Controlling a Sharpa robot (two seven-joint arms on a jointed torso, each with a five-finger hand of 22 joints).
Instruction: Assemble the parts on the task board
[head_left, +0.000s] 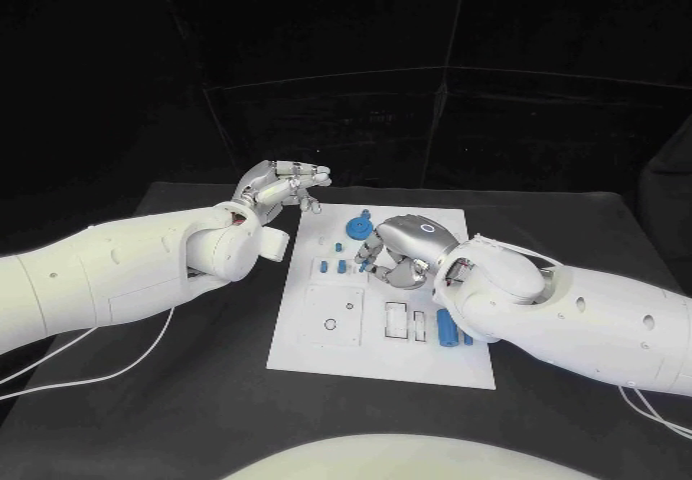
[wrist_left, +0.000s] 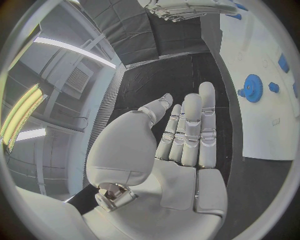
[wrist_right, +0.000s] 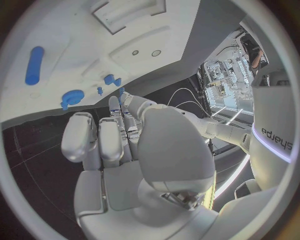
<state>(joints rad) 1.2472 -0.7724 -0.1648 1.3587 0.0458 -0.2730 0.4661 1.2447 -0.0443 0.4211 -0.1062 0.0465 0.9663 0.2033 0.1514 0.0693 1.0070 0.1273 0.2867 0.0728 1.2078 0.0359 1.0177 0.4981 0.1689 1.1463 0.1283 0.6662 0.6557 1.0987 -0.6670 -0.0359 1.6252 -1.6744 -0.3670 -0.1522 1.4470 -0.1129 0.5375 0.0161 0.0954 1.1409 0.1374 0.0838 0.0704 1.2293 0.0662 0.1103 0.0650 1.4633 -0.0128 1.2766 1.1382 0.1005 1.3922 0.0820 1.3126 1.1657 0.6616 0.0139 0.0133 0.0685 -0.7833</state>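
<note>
The white task board (head_left: 378, 335) lies in the middle of the black table. On its far part sit a blue gear (head_left: 361, 217) and small blue pieces (head_left: 335, 267); a long blue piece (head_left: 446, 325) lies near its right edge. My right hand (head_left: 397, 245) hovers over the board's far middle, fingers pointing down, a small blue piece in it. In the right wrist view its fingers (wrist_right: 109, 140) stretch toward the gear (wrist_right: 73, 97) and small pieces (wrist_right: 109, 79). My left hand (head_left: 284, 185) is raised off the board's far left corner, palm (wrist_left: 169, 150) bare, with the gear (wrist_left: 252, 88) beyond it.
Rectangular slots (head_left: 397, 318) and round holes (head_left: 330, 324) mark the board's near half. Black table (head_left: 173, 400) surrounds the board. Thin white cables (head_left: 87, 375) trail from both arms at the table's sides.
</note>
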